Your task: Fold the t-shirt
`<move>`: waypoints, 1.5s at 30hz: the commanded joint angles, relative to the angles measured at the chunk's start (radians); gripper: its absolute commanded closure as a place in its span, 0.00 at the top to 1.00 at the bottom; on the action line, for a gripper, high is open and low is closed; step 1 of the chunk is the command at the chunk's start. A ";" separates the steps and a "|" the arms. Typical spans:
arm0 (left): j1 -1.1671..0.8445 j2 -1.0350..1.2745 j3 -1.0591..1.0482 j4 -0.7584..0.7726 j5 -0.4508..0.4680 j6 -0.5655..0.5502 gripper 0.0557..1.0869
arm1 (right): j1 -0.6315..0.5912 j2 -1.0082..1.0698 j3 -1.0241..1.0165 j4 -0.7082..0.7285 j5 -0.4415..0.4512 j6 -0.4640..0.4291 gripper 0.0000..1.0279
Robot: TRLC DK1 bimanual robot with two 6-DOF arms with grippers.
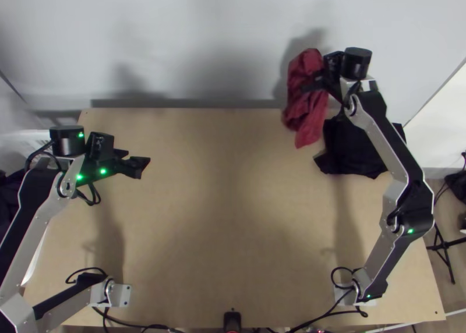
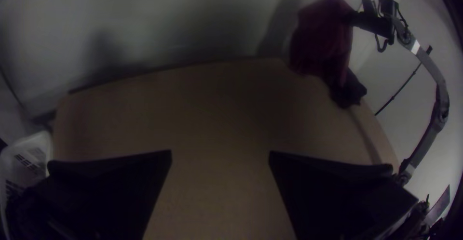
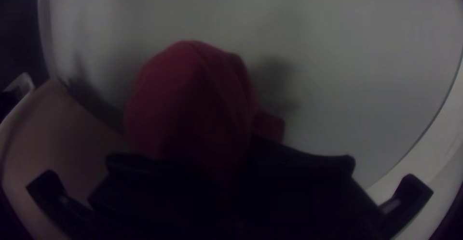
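Right gripper (image 1: 311,86) pinches the bunched red t-shirt (image 1: 304,109): light-looking, likely floppy, best taken by two shoulders; left gripper (image 2: 220,154) gapes wide

Left gripper (image 1: 136,160) spread wide, right gripper (image 1: 310,86) clamped

A plain pale grey wall (image 1: 204,36), softly shadowed, rises behind the far edge of a light wooden table (image 1: 227,216). In the top view, a black stand (image 1: 444,247) is right of it, on brownish floor (image 1: 455,295).
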 commanded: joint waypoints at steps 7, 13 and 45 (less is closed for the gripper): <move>0.001 0.015 -0.010 0.013 -0.009 -0.003 0.95 | -0.131 -0.058 -0.185 0.011 -0.186 0.151 0.03; -0.001 0.024 -0.011 0.018 -0.012 -0.003 0.95 | -0.200 -0.122 -0.346 0.089 -0.206 0.164 0.03; -0.094 0.061 -0.054 0.038 -0.029 0.016 0.95 | -0.666 -0.292 -0.941 0.484 -0.278 0.245 0.03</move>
